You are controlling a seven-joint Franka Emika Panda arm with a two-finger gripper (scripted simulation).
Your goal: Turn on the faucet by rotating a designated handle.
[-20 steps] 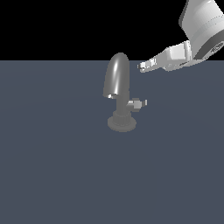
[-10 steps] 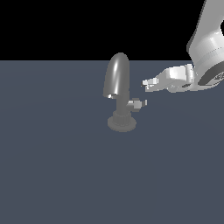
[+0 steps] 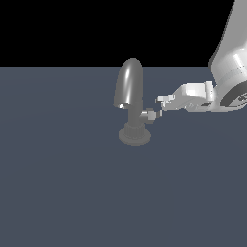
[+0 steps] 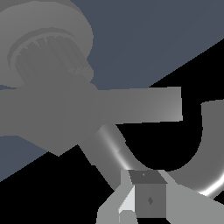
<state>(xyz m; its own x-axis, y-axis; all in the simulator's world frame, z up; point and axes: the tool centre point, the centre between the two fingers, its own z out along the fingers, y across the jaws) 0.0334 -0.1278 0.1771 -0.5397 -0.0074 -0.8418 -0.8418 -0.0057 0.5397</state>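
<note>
Grey metallic faucet (image 3: 131, 96) stood mid-surface; its stubby silver handle (image 3: 149, 115) faced my white gripper (image 3: 159, 102) — just beside, finger state unclear. Approach step, I judged — next, press the lever round.

Flat, even rendering is seen throughout, with no cast shadows. A soft highlight is carried along the faucet (image 3: 129, 87) spout. The wrist view is sharp but crowded by close, unshaded grey surfaces.

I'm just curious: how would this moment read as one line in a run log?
phase: approach | fingers beside handle, contact unclear | faucet upright | handle not visibly turned
</note>
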